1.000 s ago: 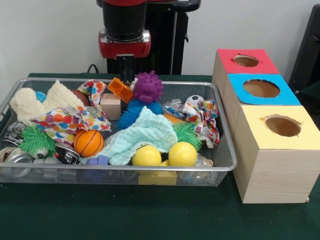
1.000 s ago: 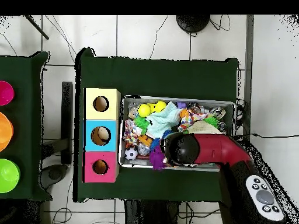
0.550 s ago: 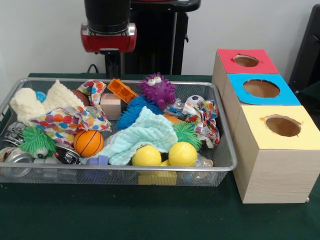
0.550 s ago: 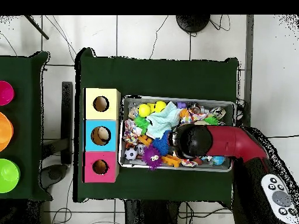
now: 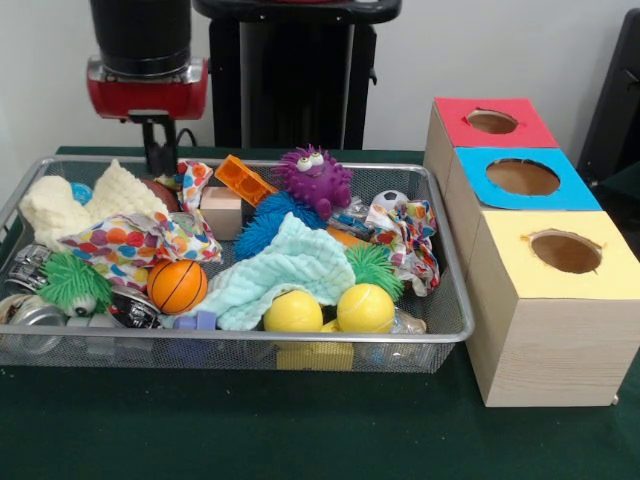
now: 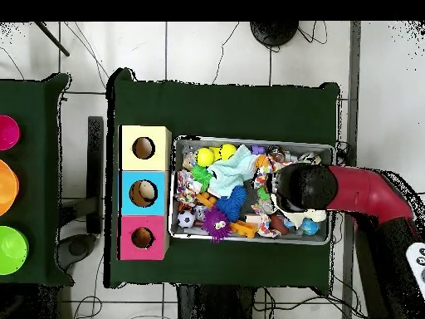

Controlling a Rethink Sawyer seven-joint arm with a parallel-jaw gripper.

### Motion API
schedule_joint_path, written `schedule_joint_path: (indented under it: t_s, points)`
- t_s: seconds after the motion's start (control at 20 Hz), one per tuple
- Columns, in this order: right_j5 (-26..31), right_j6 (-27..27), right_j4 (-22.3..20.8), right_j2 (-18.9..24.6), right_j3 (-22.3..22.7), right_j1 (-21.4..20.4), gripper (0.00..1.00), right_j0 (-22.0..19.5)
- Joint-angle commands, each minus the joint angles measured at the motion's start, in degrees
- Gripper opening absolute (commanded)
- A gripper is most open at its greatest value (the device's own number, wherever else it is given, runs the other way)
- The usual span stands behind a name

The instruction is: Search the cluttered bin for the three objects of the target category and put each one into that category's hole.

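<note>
The wire bin holds a jumble of toys. A purple spiky toy with eyes lies at the back middle, apart from the gripper. Balls show among the clutter: an orange basketball, two yellow balls and a small soccer ball. My gripper hangs over the middle of the bin's left half, just above a confetti-print cloth, with nothing seen in it. From overhead the arm's head hides the gripper. Beside the bin stand the red box, blue box and yellow box, each with a round hole.
A mint cloth, cream cloth, orange block, wooden block, blue spiky toy and green spiky toys crowd the bin. Overhead, something tan sits inside the blue box. Coloured bowls stand on a separate table.
The arm has swung from the bin's back middle to the middle of its left half. The purple spiky toy, which was next to the gripper, rolled a little right and now rests with its eyes up.
</note>
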Motion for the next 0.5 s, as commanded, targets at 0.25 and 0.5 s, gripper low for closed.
schedule_joint_path:
  t_s: [0.25,0.5]
  points:
    - [2.0,-23.4,-6.9,6.9,-5.2,7.7,0.0,-7.2]
    - [-0.3,-22.8,-8.2,7.9,-2.9,8.0,0.0,-9.6]
